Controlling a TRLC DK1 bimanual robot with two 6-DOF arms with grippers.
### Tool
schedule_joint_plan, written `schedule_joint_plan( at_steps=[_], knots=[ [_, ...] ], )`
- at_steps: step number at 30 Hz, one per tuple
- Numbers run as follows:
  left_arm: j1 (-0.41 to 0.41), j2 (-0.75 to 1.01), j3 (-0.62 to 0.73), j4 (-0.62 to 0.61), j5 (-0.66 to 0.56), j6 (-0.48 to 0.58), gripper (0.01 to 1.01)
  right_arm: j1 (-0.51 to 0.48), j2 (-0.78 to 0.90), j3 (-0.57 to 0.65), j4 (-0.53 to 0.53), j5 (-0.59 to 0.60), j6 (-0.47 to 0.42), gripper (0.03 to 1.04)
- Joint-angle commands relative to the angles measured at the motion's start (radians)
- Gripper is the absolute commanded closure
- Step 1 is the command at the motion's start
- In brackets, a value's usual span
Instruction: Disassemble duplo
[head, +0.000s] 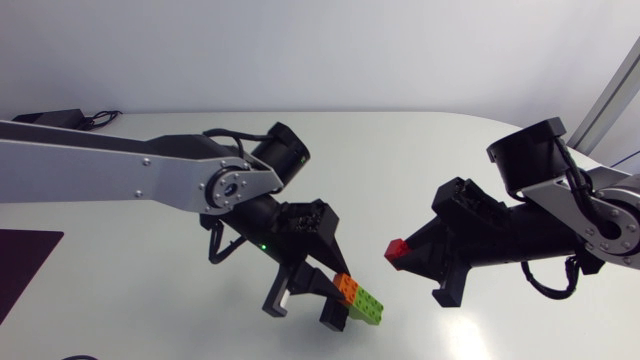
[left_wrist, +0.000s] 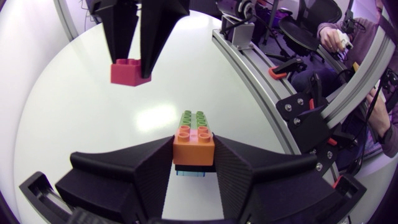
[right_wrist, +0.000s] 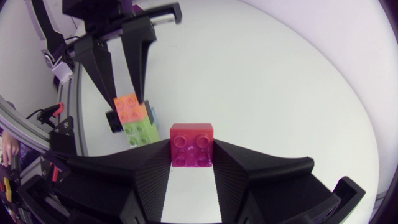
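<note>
Two grippers are holding two separate Duplo pieces above the white table (head: 150, 290): one red brick (head: 397, 250) and one stack of an orange brick (left_wrist: 194, 140), a green brick, and a black brick and a pale blue brick (left_wrist: 194, 172) beneath. The left gripper (left_wrist: 194, 155) is pinching the stack at its orange end, lower centre in the head view. The stack's long axis is running from upper left to lower right, green end pointing out past the fingertips, studs facing the wrist camera. The right gripper (right_wrist: 191, 163) is squeezing the square red brick between its fingertips, just right of centre, apart from the stack.
</note>
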Motion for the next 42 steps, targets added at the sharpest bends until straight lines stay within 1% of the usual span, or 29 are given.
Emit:
schedule_joint_plan(
  at_steps=[1, 4, 9, 11, 13, 14, 17, 18, 20, 21, 22, 23, 24, 26, 28, 29, 31, 33, 35, 37, 39, 42],
  knots=[
    [0.052, -0.068, -0.007, -0.011, -0.001, 0.027, 0.725, -0.004, 0.054, 0.025, -0.005, 0.051, -0.043, 0.79],
    [0.12, -0.105, 0.025, -0.011, 0.002, -0.004, 0.725, 0.011, 0.142, 0.028, 0.004, 0.113, -0.054, 0.79],
    [0.212, -0.157, 0.056, 0.001, 0.039, -0.088, 0.725, 0.08, 0.274, 0.028, 0.034, 0.239, -0.045, 0.79],
    [0.259, -0.167, 0.069, 0.016, 0.09, -0.141, 0.725, 0.111, 0.314, 0.024, 0.054, 0.291, -0.039, 0.79],
    [0.311, -0.171, 0.092, 0.029, 0.15, -0.207, 0.725, 0.139, 0.332, 0.012, 0.071, 0.315, -0.039, 0.79],
    [0.344, -0.176, 0.112, 0.029, 0.199, -0.245, 0.725, 0.149, 0.343, 0.007, 0.08, 0.321, -0.039, 0.79],
    [0.382, -0.194, 0.14, 0.029, 0.265, -0.314, 0.725, 0.166, 0.369, -0.005, 0.102, 0.34, -0.039, 0.78],
    [0.385, -0.199, 0.146, 0.03, 0.275, -0.331, 0.725, 0.168, 0.375, -0.011, 0.113, 0.34, -0.04, 0.72],
    [0.393, -0.2, 0.161, 0.03, 0.318, -0.369, 0.725, 0.169, 0.387, -0.021, 0.123, 0.341, -0.039, 0.46],
    [0.393, -0.2, 0.166, 0.03, 0.335, -0.38, 0.725, 0.169, 0.387, -0.025, 0.123, 0.341, -0.042, 0.29],
    [0.394, -0.199, 0.172, 0.029, 0.351, -0.388, 0.725, 0.169, 0.381, -0.033, 0.123, 0.341, -0.045, 0.16],
    [0.394, -0.197, 0.177, 0.027, 0.363, -0.389, 0.725, 0.168, 0.37, -0.042, 0.134, 0.341, -0.046, 0.09],
    [0.393, -0.194, 0.18, 0.021, 0.378, -0.389, 0.725, 0.168, 0.357, -0.051, 0.139, 0.34, -0.048, 0.07],
    [0.388, -0.193, 0.18, 0.018, 0.39, -0.391, 0.725, 0.165, 0.32, -0.065, 0.14, 0.323, -0.056, 0.07],
    [0.382, -0.193, 0.183, 0.01, 0.4, -0.392, 0.725, 0.145, 0.255, -0.073, 0.134, 0.269, -0.062, 0.07],
    [0.377, -0.191, 0.184, 0.009, 0.406, -0.392, 0.725, 0.119, 0.212, -0.07, 0.122, 0.226, -0.069, 0.07],
    [0.376, -0.188, 0.192, -0.002, 0.424, -0.392, 0.725, 0.034, 0.114, -0.05, 0.091, 0.094, -0.08, 0.07],
    [0.377, -0.173, 0.204, -0.027, 0.461, -0.392, 0.725, -0.055, 0.054, -0.014, 0.044, -0.034, -0.095, 0.07],
    [0.377, -0.163, 0.206, -0.028, 0.475, -0.392, 0.725, -0.136, 0.027, 0.028, -0.002, -0.16, -0.109, 0.07],
    [0.377, -0.147, 0.21, -0.043, 0.504, -0.397, 0.725, -0.191, 0.022, 0.067, -0.048, -0.261, -0.132, 0.07],
    [0.376, -0.136, 0.214, -0.054, 0.532, -0.397, 0.726, -0.213, 0.024, 0.099, -0.098, -0.343, -0.157, 0.07],
    [0.362, -0.113, 0.23, -0.08, 0.561, -0.395, 0.726, -0.217, 0.035, 0.145, -0.145, -0.432, -0.169, 0.07]
  ],
)
